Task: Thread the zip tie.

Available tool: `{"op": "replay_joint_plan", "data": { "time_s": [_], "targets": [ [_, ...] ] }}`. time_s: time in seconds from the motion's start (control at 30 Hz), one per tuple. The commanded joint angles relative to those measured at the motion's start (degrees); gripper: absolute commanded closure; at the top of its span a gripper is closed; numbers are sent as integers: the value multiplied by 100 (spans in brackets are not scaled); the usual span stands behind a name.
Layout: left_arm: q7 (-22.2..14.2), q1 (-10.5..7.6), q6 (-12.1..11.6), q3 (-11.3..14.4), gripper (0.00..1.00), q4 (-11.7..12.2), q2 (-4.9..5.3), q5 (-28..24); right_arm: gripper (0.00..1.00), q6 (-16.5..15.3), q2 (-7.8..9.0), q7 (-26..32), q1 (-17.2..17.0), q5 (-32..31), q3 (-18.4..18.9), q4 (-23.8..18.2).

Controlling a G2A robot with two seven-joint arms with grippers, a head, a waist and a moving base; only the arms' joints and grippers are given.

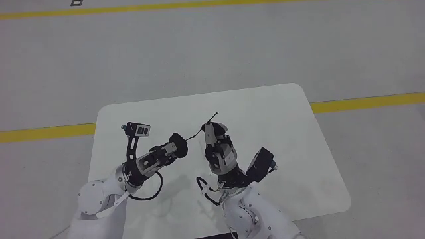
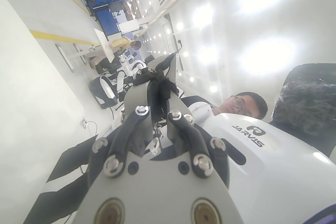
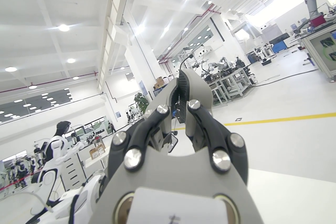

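Over the table, top view: both grippers hang above the near middle of the white table (image 1: pixel 292 106), close to each other.
Left gripper, top view: the left gripper (image 1: pixel 180 143) sits at 9 o'clock from the right gripper (image 1: pixel 208 131), just beside it, with its tips aimed toward 3 o'clock.
Zip tie, top view: the black zip tie (image 1: pixel 211 119) shows as a thin line. It runs from the left gripper's tips across to the right gripper, then on toward 1 o'clock, and ends in a small dark knob.
Left gripper, left wrist view: the left gripper (image 2: pixel 157 83) is clenched, its two fingers drawn together with dark material bunched at the tips. The strap itself is hard to make out among it.
Right gripper, right wrist view: the right gripper (image 3: pixel 180 78) is clenched on the zip tie (image 3: pixel 183 62), pads pressed flat together. A thin black strand curves out just past the fingertips.
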Motion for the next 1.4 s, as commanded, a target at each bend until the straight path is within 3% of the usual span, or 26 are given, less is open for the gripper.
{"op": "replay_joint_plan", "data": {
  "time_s": [0.0,1.37],
  "targets": [
    [0,0,0,0,100,0,0,0,100,0,-5,7,-5,-2,4,2],
    [0,0,0,0,100,0,0,0,100,-141,-87,247,-28,-76,110,120]
  ]
}}
